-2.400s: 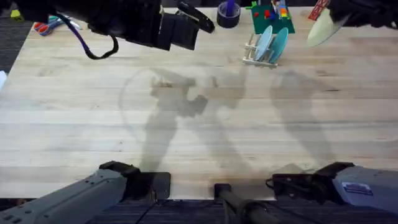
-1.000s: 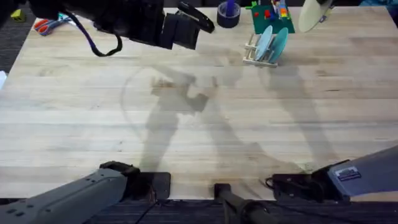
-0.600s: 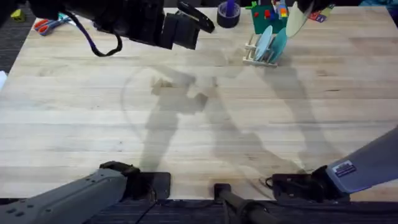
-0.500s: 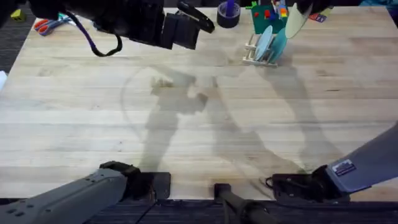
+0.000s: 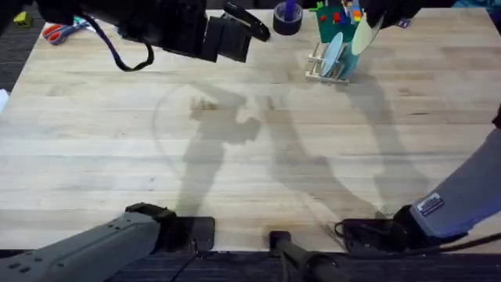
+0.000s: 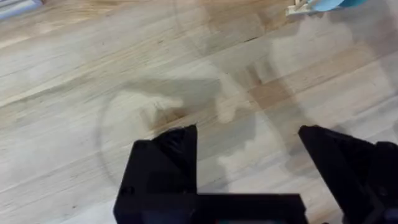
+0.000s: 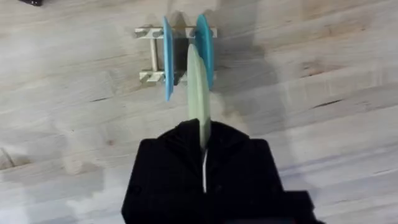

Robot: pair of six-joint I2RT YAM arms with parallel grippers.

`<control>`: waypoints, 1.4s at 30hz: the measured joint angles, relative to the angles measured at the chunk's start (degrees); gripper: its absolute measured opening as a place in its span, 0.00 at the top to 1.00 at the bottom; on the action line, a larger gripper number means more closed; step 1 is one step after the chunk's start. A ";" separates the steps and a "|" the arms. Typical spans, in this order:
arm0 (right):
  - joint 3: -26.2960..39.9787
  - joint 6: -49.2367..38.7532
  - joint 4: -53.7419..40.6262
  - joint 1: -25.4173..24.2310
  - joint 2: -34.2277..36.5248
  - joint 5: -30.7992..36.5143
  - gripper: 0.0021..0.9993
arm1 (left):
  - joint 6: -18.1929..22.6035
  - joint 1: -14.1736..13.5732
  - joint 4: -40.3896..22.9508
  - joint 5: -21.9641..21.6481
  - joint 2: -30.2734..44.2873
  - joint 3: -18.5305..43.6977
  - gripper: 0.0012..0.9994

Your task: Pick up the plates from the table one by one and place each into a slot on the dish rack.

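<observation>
My right gripper [image 7: 202,134] is shut on the pale cream-yellow plate [image 7: 196,93], holding it edge-on just above the dish rack [image 7: 152,55]. In the rack's slots stand a light blue plate [image 7: 166,56] and a teal plate [image 7: 204,43], both upright. From overhead, the cream plate [image 5: 362,35] hangs over the right end of the dish rack [image 5: 317,72], beside the teal plate [image 5: 350,56] and the light blue plate [image 5: 333,51]. My left gripper [image 6: 249,149] is open and holds nothing, high above the bare table [image 6: 93,74]; overhead it [image 5: 249,23] sits left of the rack.
A green tray of coloured blocks [image 5: 340,22] stands right behind the rack. A dark roll of tape [image 5: 287,17] lies to its left. Orange-handled items [image 5: 59,33] rest at the far left corner. Bare tabletop [image 5: 250,157] spreads in front.
The right gripper has carried the cream plate leftward from the far right edge to just above the rack. The left arm has stayed put.
</observation>
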 joint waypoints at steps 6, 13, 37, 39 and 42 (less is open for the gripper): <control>0.00 -0.60 0.12 -0.46 1.28 -1.02 0.97 | 0.00 0.00 -0.02 0.00 0.00 0.00 0.01; 0.00 -2.41 0.77 -0.93 4.15 -2.96 0.97 | 0.00 0.00 -0.01 0.00 0.00 0.00 0.00; 0.00 -3.09 3.24 -1.23 9.11 -3.73 0.97 | 0.00 0.00 0.00 0.00 -0.02 0.00 0.00; 0.00 -2.93 3.24 -1.23 9.11 -3.73 0.97 | 0.00 0.00 0.00 0.00 0.00 0.00 0.00; 0.00 -2.84 3.49 -1.23 9.27 -3.73 0.97 | 0.00 0.00 -0.02 0.00 0.00 0.00 0.01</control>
